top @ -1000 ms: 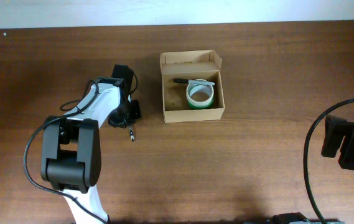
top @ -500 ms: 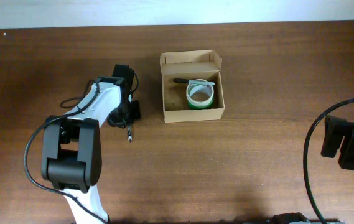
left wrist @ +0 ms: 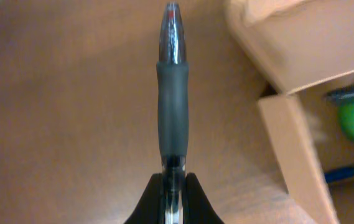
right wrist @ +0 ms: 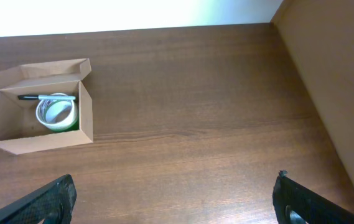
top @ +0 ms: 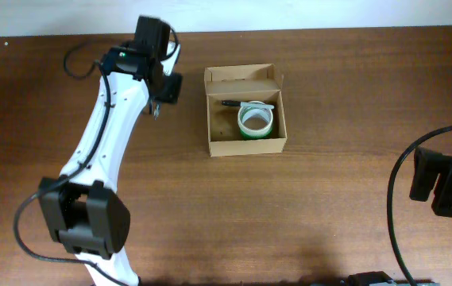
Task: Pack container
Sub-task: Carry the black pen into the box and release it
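Plainly tan cardboard container [top: 245, 146], lid open

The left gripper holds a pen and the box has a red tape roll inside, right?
Not red: the tape roll in the box is green, as the overhead view shows. The left gripper does hold a pen.

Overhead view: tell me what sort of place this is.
Probably a robot-manipulation lab bench rather than a home: a bare wooden table against a pale wall, a white left arm and a black right arm with loose cables, and an open cardboard box holding a green tape roll and a pen.
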Available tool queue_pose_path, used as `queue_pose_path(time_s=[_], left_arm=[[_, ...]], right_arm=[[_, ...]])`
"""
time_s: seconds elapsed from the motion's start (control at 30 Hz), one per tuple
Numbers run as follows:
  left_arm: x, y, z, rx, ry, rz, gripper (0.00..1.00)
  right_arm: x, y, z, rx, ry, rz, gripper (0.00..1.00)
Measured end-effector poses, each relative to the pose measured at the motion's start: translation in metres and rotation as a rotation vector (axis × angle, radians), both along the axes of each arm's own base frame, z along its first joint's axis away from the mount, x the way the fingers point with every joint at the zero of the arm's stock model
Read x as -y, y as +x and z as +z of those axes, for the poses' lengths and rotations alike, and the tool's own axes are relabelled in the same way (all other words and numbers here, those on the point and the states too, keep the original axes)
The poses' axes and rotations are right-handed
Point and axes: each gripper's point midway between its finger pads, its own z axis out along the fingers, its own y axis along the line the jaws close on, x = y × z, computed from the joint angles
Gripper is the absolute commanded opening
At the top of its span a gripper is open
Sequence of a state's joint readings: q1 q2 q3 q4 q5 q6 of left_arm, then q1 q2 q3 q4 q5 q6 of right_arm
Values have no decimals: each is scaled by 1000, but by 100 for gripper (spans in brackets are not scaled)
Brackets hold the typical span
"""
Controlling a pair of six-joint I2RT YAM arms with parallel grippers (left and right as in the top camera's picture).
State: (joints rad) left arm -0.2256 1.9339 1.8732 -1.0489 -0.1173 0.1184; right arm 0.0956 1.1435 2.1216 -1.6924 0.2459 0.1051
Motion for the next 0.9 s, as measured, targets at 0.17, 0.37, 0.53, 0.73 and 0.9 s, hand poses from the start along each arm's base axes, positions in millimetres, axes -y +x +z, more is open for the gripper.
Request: queue_pose_path(time_s=[0.17,0.37,0.53,0.73,0.9], left_arm=[[33,5,13,69,73,-218,2],[82,10,23,162,158,-481,2],[130,5,3,168,222,-696,1],[169,-11,-45,83,284,-889,2],[191,-25,-67,44,311,-992,2]], right_arm=[[0,0,0,0,0,0,99],[0,0,0,0,0,0,100],[0,0,0,0,0,0,99],[0,0,0,0,0,0,99],[0,0,0,0,0,0,99]])
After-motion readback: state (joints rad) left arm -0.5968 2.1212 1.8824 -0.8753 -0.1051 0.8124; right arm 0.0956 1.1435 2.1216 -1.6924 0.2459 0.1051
